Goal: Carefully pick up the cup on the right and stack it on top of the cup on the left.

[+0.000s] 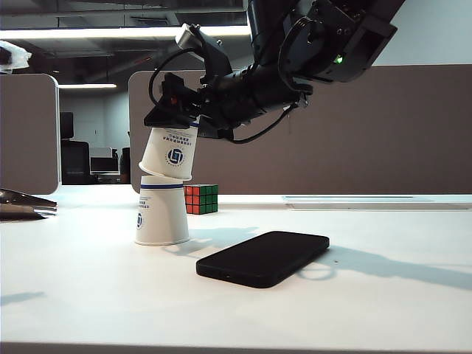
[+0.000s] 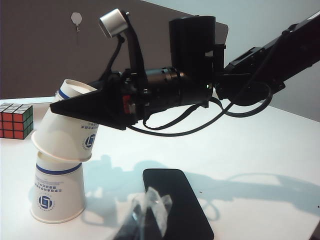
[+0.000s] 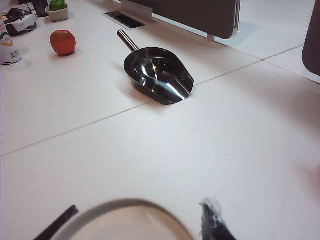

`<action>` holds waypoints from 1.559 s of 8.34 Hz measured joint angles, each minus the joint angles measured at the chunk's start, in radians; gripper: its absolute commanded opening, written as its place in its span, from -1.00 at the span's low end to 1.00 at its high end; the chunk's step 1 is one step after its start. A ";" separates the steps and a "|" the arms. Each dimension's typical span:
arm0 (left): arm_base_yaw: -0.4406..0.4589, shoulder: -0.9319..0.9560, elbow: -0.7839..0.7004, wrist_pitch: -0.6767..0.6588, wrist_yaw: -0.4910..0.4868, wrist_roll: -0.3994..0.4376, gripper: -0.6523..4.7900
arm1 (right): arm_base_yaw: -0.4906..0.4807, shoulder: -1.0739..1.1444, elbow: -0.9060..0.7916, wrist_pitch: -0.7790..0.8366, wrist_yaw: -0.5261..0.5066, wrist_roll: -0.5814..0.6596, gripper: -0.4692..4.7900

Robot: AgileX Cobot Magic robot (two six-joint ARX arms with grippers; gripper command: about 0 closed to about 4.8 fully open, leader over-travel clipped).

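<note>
Two white paper cups with blue logos stand mouth-down near the table's left. The left cup (image 1: pixel 161 214) (image 2: pixel 57 192) rests on the table. The other cup (image 1: pixel 171 151) (image 2: pixel 65 135) sits tilted over the left cup's upturned base, its mouth partly slipped over it. My right gripper (image 1: pixel 173 110) (image 2: pixel 70 100) (image 3: pixel 135 225) is shut on this upper cup near its top. In the right wrist view the cup (image 3: pixel 125 222) fills the gap between the two fingers. My left gripper (image 2: pixel 145 220) hangs apart from both cups, short of the phone, with its taped fingertips together.
A black phone (image 1: pixel 263 257) (image 2: pixel 180 205) lies flat just right of the cups. A Rubik's cube (image 1: pixel 201 198) (image 2: pixel 15 120) stands behind them. A metal scoop (image 1: pixel 26 204) (image 3: pixel 160 75) lies to the left, with an apple (image 3: pixel 63 42) beyond it.
</note>
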 measured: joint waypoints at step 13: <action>0.000 0.000 0.000 0.000 0.000 0.000 -0.78 | 0.003 0.111 0.136 -0.315 0.063 0.000 0.33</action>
